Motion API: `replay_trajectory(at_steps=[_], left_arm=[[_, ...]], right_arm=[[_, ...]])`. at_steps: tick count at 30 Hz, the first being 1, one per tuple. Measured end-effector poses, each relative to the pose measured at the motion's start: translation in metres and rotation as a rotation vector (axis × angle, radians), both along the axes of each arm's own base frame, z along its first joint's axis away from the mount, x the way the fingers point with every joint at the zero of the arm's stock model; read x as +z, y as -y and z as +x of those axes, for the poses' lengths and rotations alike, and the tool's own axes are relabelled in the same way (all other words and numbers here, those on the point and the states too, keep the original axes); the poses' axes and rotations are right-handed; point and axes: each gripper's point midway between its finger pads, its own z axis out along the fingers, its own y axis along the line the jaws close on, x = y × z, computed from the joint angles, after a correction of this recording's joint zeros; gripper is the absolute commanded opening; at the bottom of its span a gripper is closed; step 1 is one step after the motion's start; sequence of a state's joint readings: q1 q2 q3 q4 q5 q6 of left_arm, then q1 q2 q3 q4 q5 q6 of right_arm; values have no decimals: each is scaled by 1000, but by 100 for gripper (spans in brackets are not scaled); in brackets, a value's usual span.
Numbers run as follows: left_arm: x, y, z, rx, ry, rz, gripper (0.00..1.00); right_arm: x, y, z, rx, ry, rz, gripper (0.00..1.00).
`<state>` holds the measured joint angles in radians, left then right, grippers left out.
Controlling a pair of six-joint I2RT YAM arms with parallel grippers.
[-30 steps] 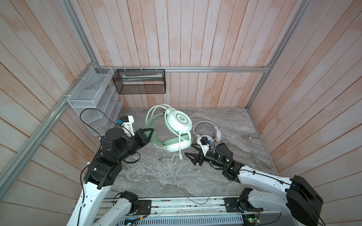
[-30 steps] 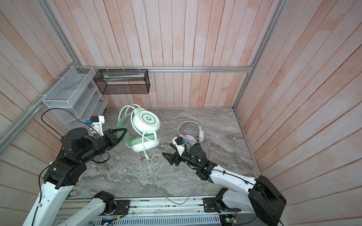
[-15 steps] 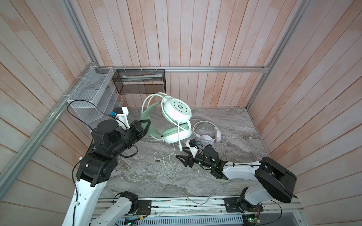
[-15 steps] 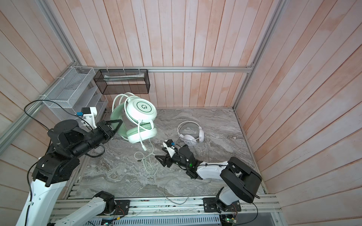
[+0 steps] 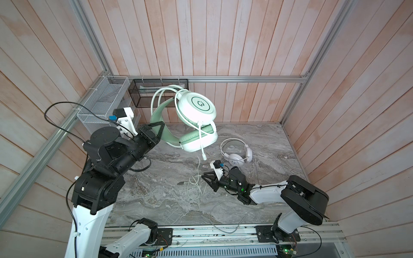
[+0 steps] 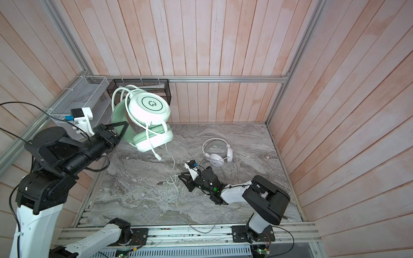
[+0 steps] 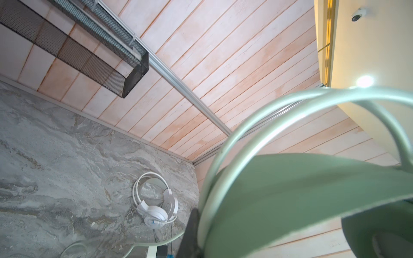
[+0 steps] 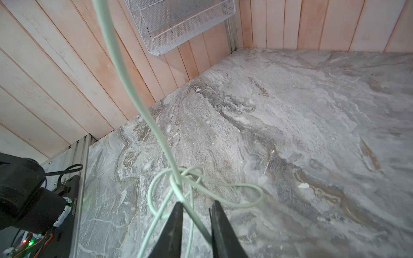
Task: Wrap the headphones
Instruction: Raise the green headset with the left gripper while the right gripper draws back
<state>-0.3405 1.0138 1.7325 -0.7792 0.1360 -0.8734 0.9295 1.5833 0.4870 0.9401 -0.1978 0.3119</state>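
The left gripper (image 5: 157, 131) is clamped on the green headband (image 7: 290, 189) of the mint-green headset (image 5: 196, 107). The headset hangs clear of the marble table (image 5: 145, 201), left of centre in both top views and in front of the black mesh basket (image 5: 139, 93). Its boom mic (image 5: 202, 149) points downward. In the left wrist view the headband fills the lower right of the frame. The headset's cord (image 8: 156, 131) drops from the cups to a loose tangle on the table at centre frame. The right gripper (image 8: 196, 204) sits low at that tangle, jaws narrowly apart, with one strand of the cord running between the fingers, which are not visibly pressed onto it. The white headset (image 5: 237, 154) lies flat on the table right of centre, just behind the right gripper.
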Motion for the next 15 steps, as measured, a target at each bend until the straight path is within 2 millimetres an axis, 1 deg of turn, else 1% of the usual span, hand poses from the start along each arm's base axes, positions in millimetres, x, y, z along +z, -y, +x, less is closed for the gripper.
replay_trajectory(at_steps=[3,6,7,9,11,13,14,15], left_arm=[[13,-4,2,26,26,-1,0],[18,-9,1,52,38,2,0],[19,-11,1,63,41,6,0],[20,-15,1,83,45,10,0],[22,-18,2,100,49,14,0],[22,-20,2,115,51,19,0],[21,-21,3,118,49,21,0],[21,-21,3,119,48,21,0]], right_arm=[[-16,20,-8,-51,-27,-34,16],[-27,43,-14,-116,-52,-59,13],[-29,49,-15,-134,-57,-66,13],[-32,61,-15,-177,-70,-85,10],[-28,71,-12,-227,-76,-96,10],[-15,79,-10,-261,-60,-80,16],[-2,82,-11,-266,-41,-58,24],[11,83,-12,-264,-17,-32,35]])
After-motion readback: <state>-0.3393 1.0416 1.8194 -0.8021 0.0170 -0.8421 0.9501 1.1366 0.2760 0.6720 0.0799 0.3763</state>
